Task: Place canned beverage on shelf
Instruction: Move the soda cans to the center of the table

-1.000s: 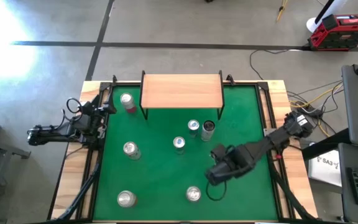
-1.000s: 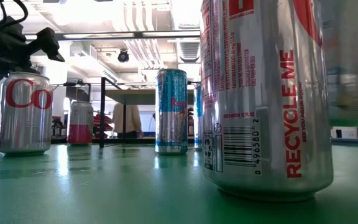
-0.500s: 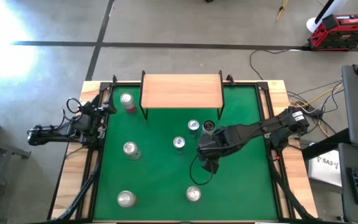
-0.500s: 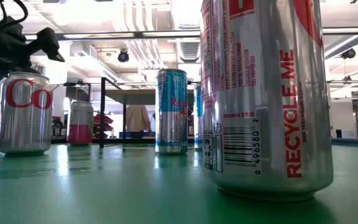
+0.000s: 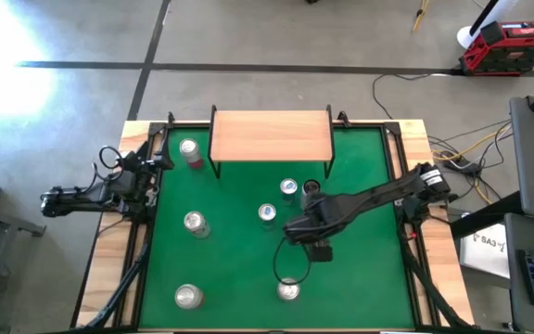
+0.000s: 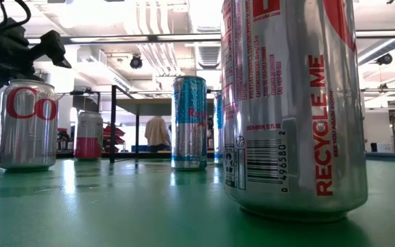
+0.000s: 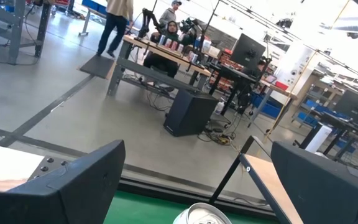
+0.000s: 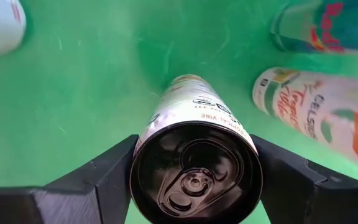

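Note:
A black-topped canned beverage [image 8: 194, 118] hangs between the fingers of my right gripper [image 8: 194, 174], which is shut on it. That gripper [image 5: 302, 227] points down over the middle of the green mat; in the high view it hides the can. The shelf [image 5: 272, 134], a wooden top on thin black legs, stands on its legs at the mat's far edge, beyond the gripper. My left gripper [image 5: 151, 172] waits open and level at the table's left edge, above and short of a pink-bottomed can [image 5: 189, 148]. My right gripper pinches the can between its two fingers [image 8: 110, 177], on opposite sides of the wall just under the top rim [image 8: 146, 140]. The fingers come from above and point down. The can hangs upright below them, its bottom end [image 8: 188, 81] apparently clear of the mat.
Several other cans stand on the mat: a blue one [image 5: 267, 213], a silver-topped one [image 5: 288, 188] and a dark-topped one [image 5: 311, 187] close to the right gripper, others at the left [image 5: 193, 223] and the near edge [image 5: 288, 289]. A person [image 6: 158, 132] stands in the room behind.
My right gripper has carried the can from the mat's near right toward the left and far side, up to the group of cans in the middle. It has rolled about its downward-pointing line and sunk a little. The can has stayed upright in the hold.

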